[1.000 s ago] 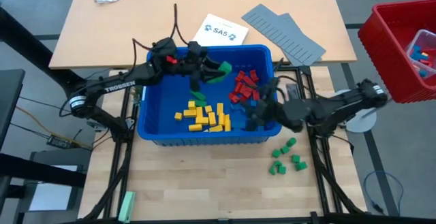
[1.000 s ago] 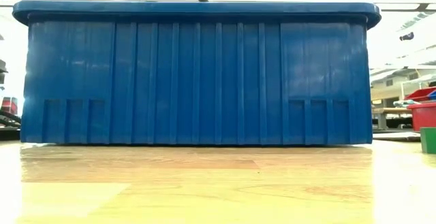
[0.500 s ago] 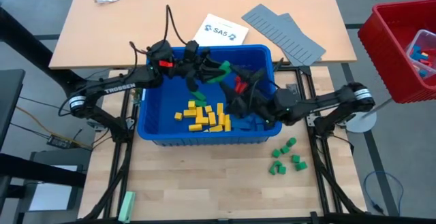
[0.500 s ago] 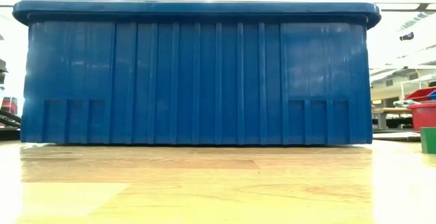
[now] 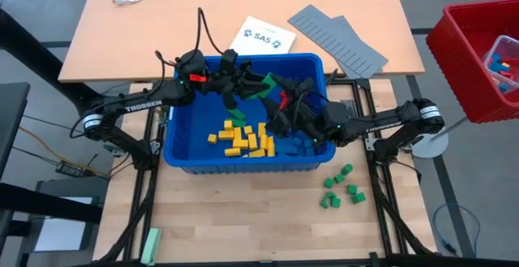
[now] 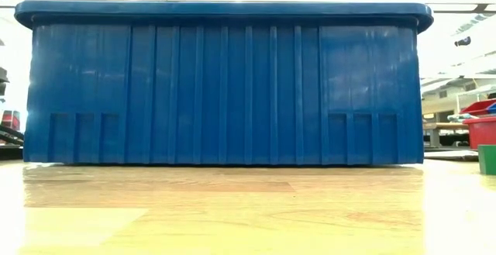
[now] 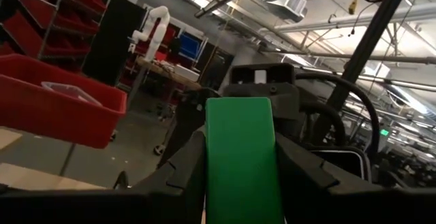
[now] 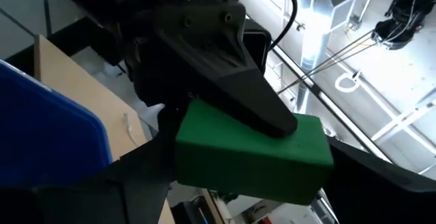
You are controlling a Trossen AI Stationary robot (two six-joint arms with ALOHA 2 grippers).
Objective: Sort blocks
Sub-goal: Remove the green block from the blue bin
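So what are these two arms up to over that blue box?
They are sorting small coloured blocks. The left gripper holds a green block above the blue bin, and the right gripper has come up to it with open fingers, apparently for a hand-over. Yellow blocks lie in the bin; green blocks sit on the table beside it.

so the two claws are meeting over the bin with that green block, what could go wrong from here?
1. Handover slip: the left claw grips the green block while the open right claw faces it closely. If the left lets go before the right closes, the block likely drops into the blue bin among the yellow blocks.
2. Collision: both claws crowd the same spot above the bin, so the fingers could knock together.
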